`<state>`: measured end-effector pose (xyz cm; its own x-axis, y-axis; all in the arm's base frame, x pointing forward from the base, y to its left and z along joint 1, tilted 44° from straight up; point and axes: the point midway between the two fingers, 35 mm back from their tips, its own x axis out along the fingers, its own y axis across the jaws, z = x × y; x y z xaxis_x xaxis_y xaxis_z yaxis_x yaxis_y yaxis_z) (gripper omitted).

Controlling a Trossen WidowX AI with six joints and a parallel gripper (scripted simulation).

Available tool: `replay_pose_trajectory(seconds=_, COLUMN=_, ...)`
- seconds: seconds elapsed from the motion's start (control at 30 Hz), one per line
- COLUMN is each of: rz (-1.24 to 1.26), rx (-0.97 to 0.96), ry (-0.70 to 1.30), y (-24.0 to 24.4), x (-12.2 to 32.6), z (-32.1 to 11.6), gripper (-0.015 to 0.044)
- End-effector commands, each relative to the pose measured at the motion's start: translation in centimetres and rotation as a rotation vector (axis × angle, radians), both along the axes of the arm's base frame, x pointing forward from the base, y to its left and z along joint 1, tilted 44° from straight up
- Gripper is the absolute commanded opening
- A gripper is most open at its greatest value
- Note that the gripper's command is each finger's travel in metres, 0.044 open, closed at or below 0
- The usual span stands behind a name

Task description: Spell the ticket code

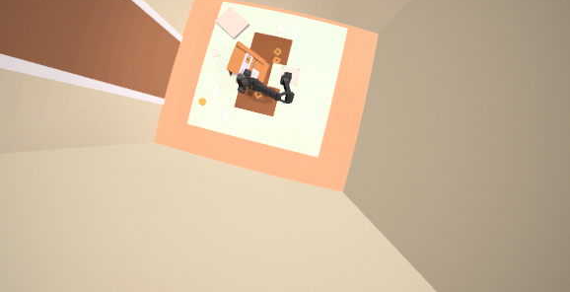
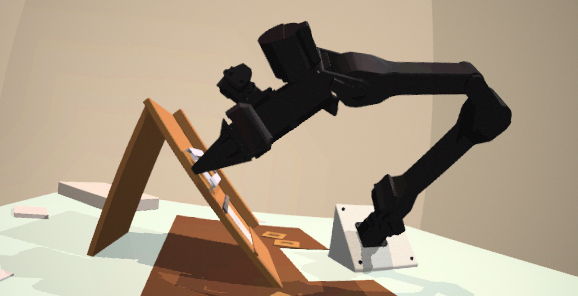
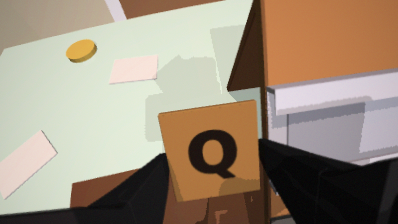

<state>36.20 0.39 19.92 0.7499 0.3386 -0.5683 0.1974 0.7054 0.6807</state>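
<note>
The tilted orange board carries the pale letter rail. One orange tile shows in the rail in the top view; its letter is too small to read. My gripper is shut on the Q tile. In the wrist view the Q is upright, and the tile is just left of the board's side edge and the rail's near end, outside the rail. Loose tiles lie flat beyond the board; another tile lies below the arm. The ticket's code is not readable.
A brown mat lies under the board. A yellow disc and pale cards lie to the left. A beige slab lies behind the board. The white arm base stands opposite the board.
</note>
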Motion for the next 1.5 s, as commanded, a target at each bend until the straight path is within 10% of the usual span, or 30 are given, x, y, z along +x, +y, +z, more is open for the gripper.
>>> replay_pose_trajectory(seconds=0.0, rz=0.003, rx=-0.001, ry=-0.004, y=-0.2, x=0.0, z=-0.1, gripper=0.0000)
replay_pose_trajectory(seconds=1.47, rz=0.003, rx=-0.002, ry=-0.003, y=-1.8, x=-0.4, z=-1.6, gripper=0.0000)
